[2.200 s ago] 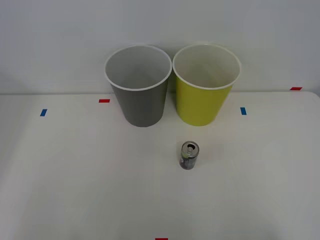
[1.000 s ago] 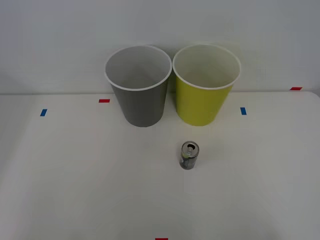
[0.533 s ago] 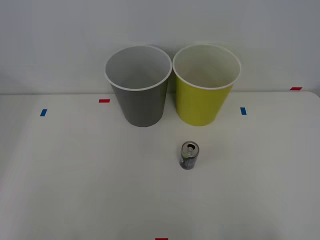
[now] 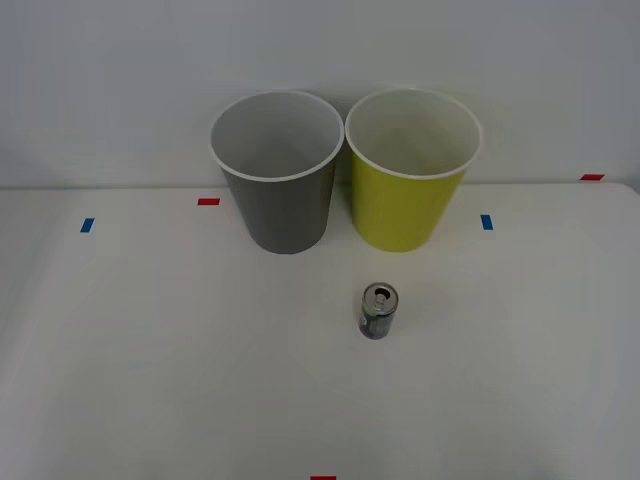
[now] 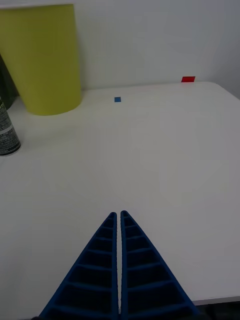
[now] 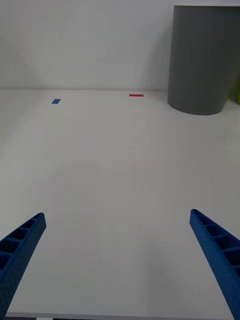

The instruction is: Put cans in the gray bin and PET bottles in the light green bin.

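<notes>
The can (image 5: 7, 132) and gray bin (image 5: 5, 82) are cut off at the right wrist view's edge.

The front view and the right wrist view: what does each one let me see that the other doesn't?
From the front view alone you can look down into both bins' pale insides, see the whole gray bin, the can's silver top, and the red tape marks and left blue mark on the table. The right wrist view alone brings the right gripper, its blue fingers pressed shut, low near the table's near edge. Both share the light green bin, the upright can standing in front of it, and a blue mark and a red mark on the right.
</notes>
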Robot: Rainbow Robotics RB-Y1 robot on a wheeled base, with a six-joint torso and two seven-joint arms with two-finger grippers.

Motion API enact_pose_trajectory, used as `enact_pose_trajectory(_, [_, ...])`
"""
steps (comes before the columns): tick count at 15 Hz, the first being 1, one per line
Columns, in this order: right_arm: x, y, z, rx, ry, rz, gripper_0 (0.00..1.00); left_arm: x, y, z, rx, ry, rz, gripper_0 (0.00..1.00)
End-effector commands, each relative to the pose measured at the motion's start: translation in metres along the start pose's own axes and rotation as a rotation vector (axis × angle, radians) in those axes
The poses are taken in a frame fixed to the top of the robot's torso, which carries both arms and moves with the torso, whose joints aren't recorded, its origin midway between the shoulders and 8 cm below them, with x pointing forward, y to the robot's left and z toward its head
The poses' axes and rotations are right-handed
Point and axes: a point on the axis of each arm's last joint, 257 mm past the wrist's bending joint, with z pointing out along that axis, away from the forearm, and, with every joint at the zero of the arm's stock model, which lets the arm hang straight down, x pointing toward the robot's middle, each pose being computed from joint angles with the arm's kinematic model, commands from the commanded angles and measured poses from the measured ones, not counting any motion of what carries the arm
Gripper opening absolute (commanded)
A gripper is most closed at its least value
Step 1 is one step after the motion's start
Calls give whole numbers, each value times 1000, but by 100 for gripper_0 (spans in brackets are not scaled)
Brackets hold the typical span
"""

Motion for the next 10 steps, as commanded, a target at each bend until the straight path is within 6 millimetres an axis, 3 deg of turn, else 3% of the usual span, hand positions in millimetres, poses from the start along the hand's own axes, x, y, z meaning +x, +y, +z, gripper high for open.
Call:
enact_pose_trajectory(1, [0, 0, 0, 0, 0, 0, 0, 0, 0, 0, 0, 0, 0, 100])
enact_pose_trajectory(2, [0, 0, 0, 0, 0, 0, 0, 0, 0, 0, 0, 0, 0, 100])
enact_pose_trajectory(3, [18, -3, 5, 13, 28, 14, 0, 0, 0, 0, 0, 0, 0, 100])
enact_pose_trajectory(4, [19, -6, 6, 25, 26, 32, 0, 0, 0, 0, 0, 0, 0, 100])
enact_pose_trajectory(5, [12, -13, 6, 56, -4, 76, 52, 0, 0, 0, 0, 0, 0, 100])
enact_pose_trajectory(6, [4, -16, 7, 58, -23, 85, 86, 0, 0, 0, 0, 0, 0, 100])
enact_pose_trajectory(7, [1, -13, 8, 50, -30, 96, 100, 0, 0, 0, 0, 0, 0, 100])
enact_pose_trajectory(10, [-3, -6, 9, 28, -40, 2, 100, 0, 0, 0, 0, 0, 0, 100])
